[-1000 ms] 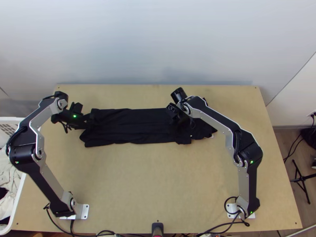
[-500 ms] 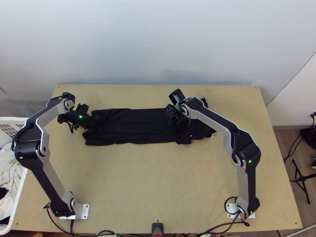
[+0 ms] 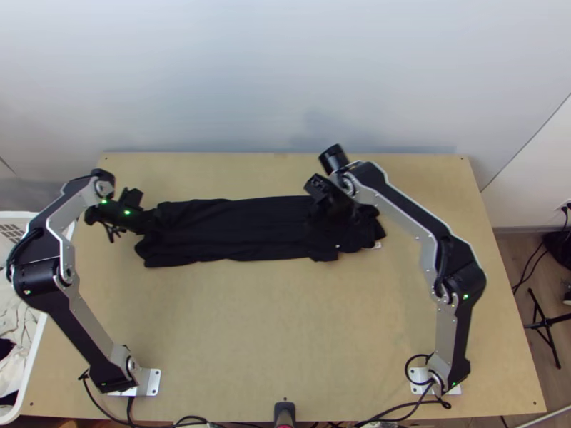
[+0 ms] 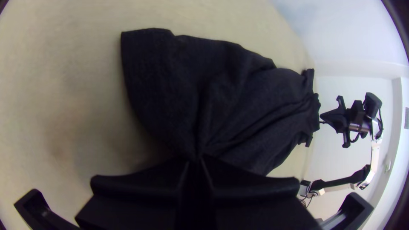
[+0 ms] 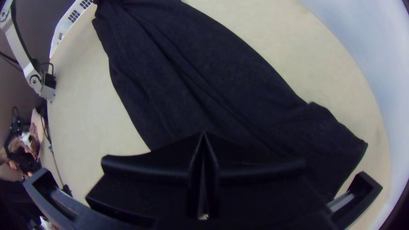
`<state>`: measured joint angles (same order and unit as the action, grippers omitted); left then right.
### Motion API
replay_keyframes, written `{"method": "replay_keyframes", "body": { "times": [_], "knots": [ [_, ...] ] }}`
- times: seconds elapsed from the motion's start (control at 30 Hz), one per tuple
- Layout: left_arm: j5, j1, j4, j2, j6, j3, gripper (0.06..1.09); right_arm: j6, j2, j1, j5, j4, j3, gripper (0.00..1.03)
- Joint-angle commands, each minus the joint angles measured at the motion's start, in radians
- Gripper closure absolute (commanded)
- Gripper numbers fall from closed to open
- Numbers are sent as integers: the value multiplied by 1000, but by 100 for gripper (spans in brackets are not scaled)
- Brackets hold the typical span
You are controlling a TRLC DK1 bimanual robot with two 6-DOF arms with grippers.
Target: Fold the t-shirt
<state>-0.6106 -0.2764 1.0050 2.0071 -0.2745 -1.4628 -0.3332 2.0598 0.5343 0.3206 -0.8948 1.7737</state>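
Likely light and limp, the t-shirt (image 3: pixel 243 230) toward eleven o'clock on the table (image 3: pixel 285 321) wants holding near its corners; the left gripper (image 4: pixel 196 158) pinches its nine-o'clock end, the right gripper (image 5: pixel 203 134) pressed together.

The left fingers (image 3: pixel 151 221) have drawn the t-shirt (image 3: pixel 235 228) leftward.

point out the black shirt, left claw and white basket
black shirt (image 3: pixel 243 228), top view, middle of the cloth
left claw (image 4: pixel 196 161), left wrist view, between its fingertips
white basket (image 3: pixel 13 231), top view, slotted end wall
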Motion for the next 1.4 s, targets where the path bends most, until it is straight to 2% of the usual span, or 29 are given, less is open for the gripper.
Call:
{"method": "replay_keyframes", "body": {
  "times": [0.0, 0.23, 0.33, 0.43, 0.5, 0.63, 0.83, 1.0, 1.13, 1.27, 1.33, 1.37],
  "knots": [
    [3, -87, 80, -30, -78, -19, 105, -1, -70, -88, 40, -52, -37, 100],
    [35, -210, 213, -48, -189, -119, 105, -27, -139, -157, 38, -50, -114, 100],
    [28, -199, 280, -76, -187, -160, 105, -24, -164, -175, 38, -50, -132, 100],
    [-37, -87, 303, -146, -106, -151, 105, -18, -198, -194, 38, -52, -154, 100],
    [-44, 22, 303, -179, -51, -157, 105, -10, -225, -203, 38, -50, -174, 100],
    [-112, 233, 300, -172, 118, -251, 105, -10, -285, -215, 38, -50, -221, 100],
    [-129, 520, 265, -18, 324, -467, 105, 5, -371, -223, 28, -50, -301, 100],
    [-130, 698, 257, 209, 411, -768, 105, 20, -440, -237, 12, -50, -347, 100],
    [-132, 789, 38, 331, 537, -847, 105, 25, -480, -260, 12, -50, -375, 100],
    [-155, 862, -111, 421, 587, -849, 105, 25, -500, -284, 8, -50, -407, 100],
    [-207, 884, -148, 455, 601, -849, 104, 25, -501, -298, 5, -49, -419, 100],
    [-225, 888, -178, 467, 624, -847, 101, 25, -501, -304, 2, -47, -425, 100]
  ]
}}
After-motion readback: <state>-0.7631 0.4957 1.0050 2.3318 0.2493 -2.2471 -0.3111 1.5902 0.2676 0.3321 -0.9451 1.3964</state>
